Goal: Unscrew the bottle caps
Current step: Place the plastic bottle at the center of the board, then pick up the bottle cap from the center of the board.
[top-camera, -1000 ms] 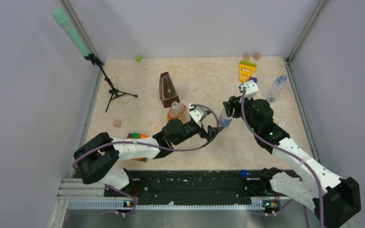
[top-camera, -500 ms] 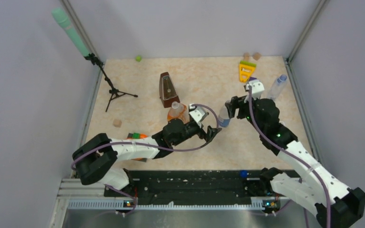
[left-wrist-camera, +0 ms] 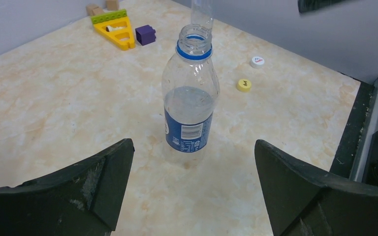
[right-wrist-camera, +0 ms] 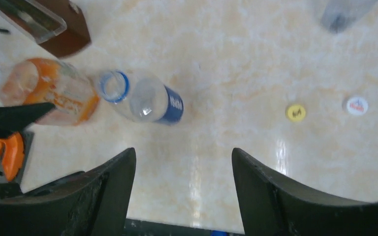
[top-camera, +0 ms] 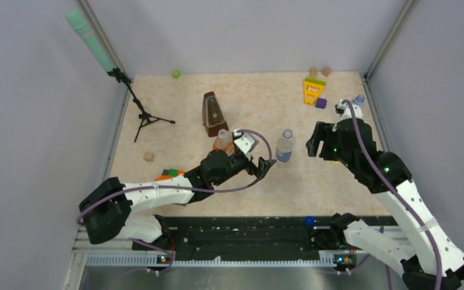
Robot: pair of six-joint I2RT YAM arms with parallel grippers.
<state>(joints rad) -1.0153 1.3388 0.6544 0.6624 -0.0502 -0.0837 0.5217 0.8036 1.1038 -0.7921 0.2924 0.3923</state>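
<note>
since the earlier frame the right arm has drawn back toward the right wall, and the right gripper [right-wrist-camera: 181, 155] has let go of the blue-label bottle [top-camera: 284, 146]; its fingers now stand wide apart with nothing between them. the left arm has slid a little leftward. the left gripper [left-wrist-camera: 193, 142] is also spread wide, aimed at that bottle from just short of it and not touching.

the blue-label bottle stands upright and alone near the middle of the counter [top-camera: 248, 96], its neck open above a blue ring. the yellow cap [left-wrist-camera: 244, 85] and the white cap [left-wrist-camera: 257, 61] lie loose on the counter to the right of it, near each other. the orange-tinted bottle [top-camera: 222, 142] stands beside the left arm's wrist and its neck looks open too. the slim unlabelled bottle [left-wrist-camera: 202, 14] stands by the right wall, mostly hidden behind the right arm; whether it is capped i cannot tell. a small blue thing [top-camera: 307, 221] sits on the black rail at the near edge and may be the blue cap. by this reading the work is nearly or fully done, with only the unlabelled bottle in doubt.

around them are a brown metronome [top-camera: 212, 113] just behind the orange bottle, a yellow triangle toy [top-camera: 313, 90], a purple block [top-camera: 321, 103] and a microphone stand [top-camera: 139, 109]. the right arm itself crowds the unlabelled bottle.
</note>
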